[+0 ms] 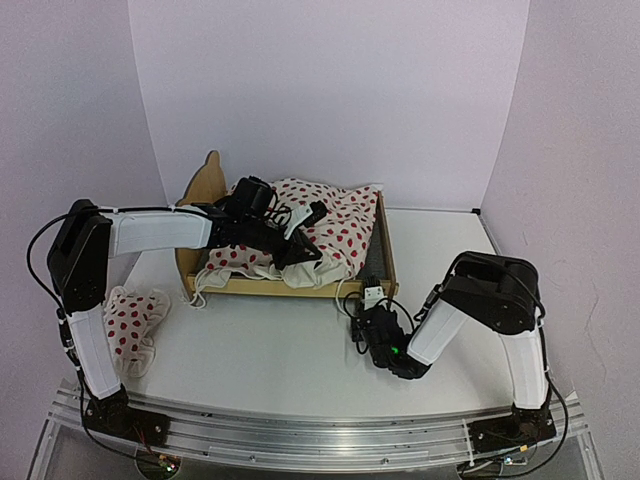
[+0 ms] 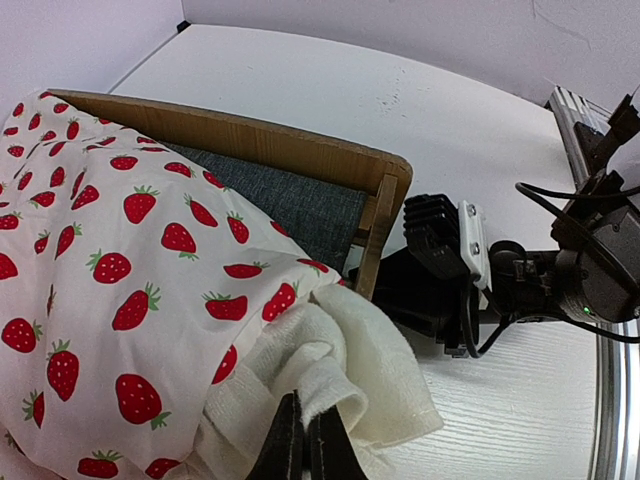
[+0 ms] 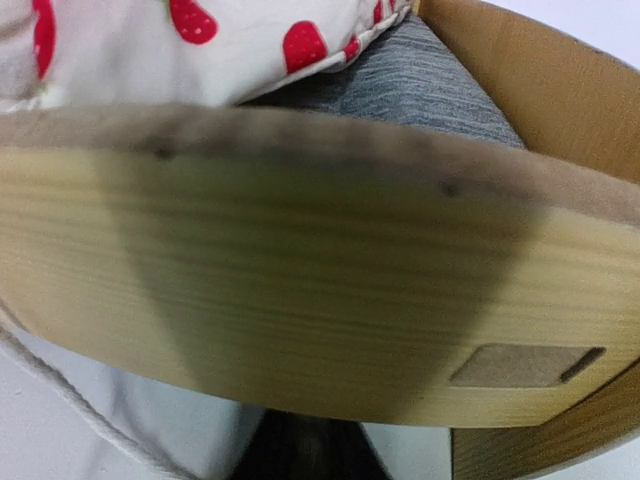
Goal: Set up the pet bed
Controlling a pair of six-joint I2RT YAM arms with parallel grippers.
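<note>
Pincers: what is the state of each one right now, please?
Left pincer: closed, pinching the edge of the strawberry cloth.
Right pincer: nearly closed; it is close against the wooden side of the bed.

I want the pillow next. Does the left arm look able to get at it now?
Probably not yet: the left gripper is shut on the cloth over the pet bed. The pillow lies uncovered near that arm's base.

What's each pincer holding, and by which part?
Left pincer grips the strawberry cloth by its white edge. Right pincer is at the bed corner; grip cannot be told.
</note>
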